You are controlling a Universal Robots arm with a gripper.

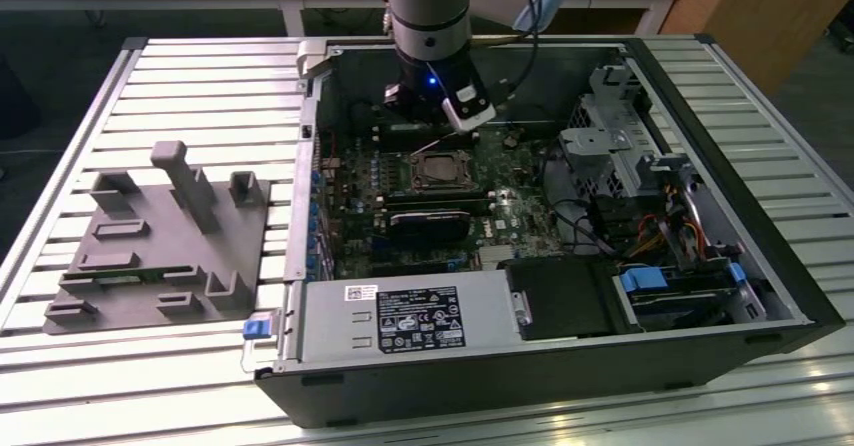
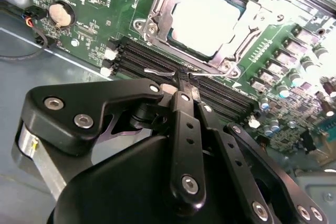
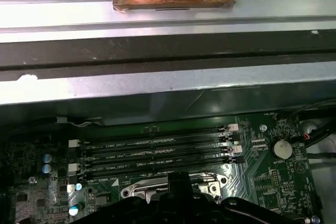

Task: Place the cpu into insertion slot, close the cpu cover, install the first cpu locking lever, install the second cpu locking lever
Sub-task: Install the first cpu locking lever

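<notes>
Status: cpu (image 2: 207, 17) is seated in the insertion slot (image 1: 438, 171), and the cpu cover (image 2: 157, 14) looks to be lying flat around it. The gripper (image 2: 182, 83) sits at the slot's edge on the memory slots (image 3: 157, 150) side. Its pads are together and, as far as I can judge, near the thin wire locking lever (image 2: 157, 71). Can't tell whether it's holding it, or which of the two levers it is. Handling: expect springy steel wire, thin and slick, so it'll push back and try to slide out of the pads. Take it near the free end, grip square. The chip and socket are fragile, so put no side load on the cover. The second wrist view gives you the closed pads and the chip face. The first wrist view adds the full memory-slot row. The exterior view adds the arm standing over the board (image 1: 521, 216) inside the open case (image 1: 534, 386).
</notes>
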